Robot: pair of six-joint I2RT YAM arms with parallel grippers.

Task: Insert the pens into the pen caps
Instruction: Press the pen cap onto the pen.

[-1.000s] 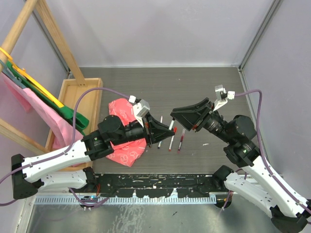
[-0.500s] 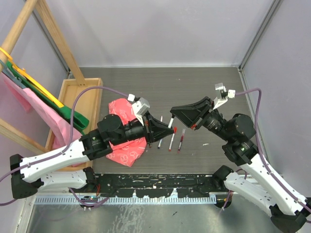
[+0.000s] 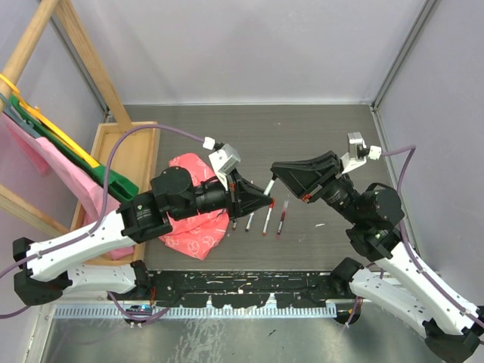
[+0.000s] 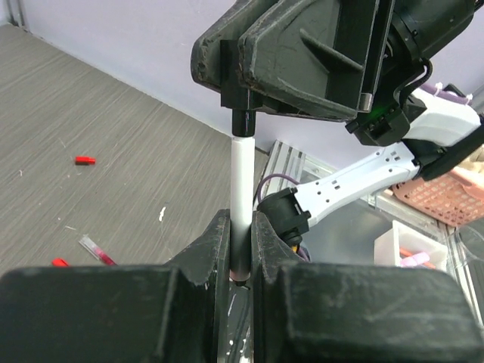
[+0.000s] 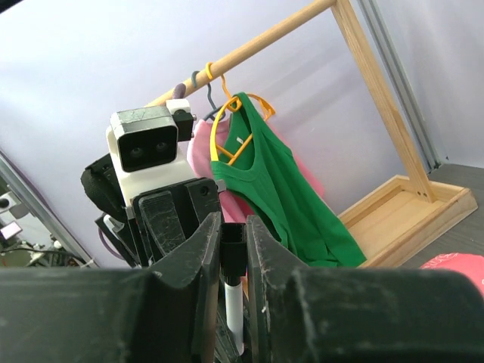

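Note:
A white-barrelled pen (image 4: 240,185) stands between the two grippers, above the table. My left gripper (image 4: 240,246) is shut on its lower end. My right gripper (image 5: 233,227) is shut on a black pen cap (image 5: 232,246) that sits on the pen's upper end (image 5: 234,310). From above, the left gripper (image 3: 265,203) and right gripper (image 3: 275,169) meet tip to tip, with a short piece of pen (image 3: 269,186) showing between them. Four more pens (image 3: 266,221) lie side by side on the table below. One small red cap lies loose on the table.
A pink patterned cloth (image 3: 193,223) lies under the left arm. A wooden tray (image 3: 113,162) and a clothes rack (image 3: 68,45) with green and pink garments (image 5: 272,189) stand at the left. Grey walls close in the table at the back and right.
The right gripper has shut on the black cap over the pen's end. Both grippers have risen slightly and stay joined by the pen.

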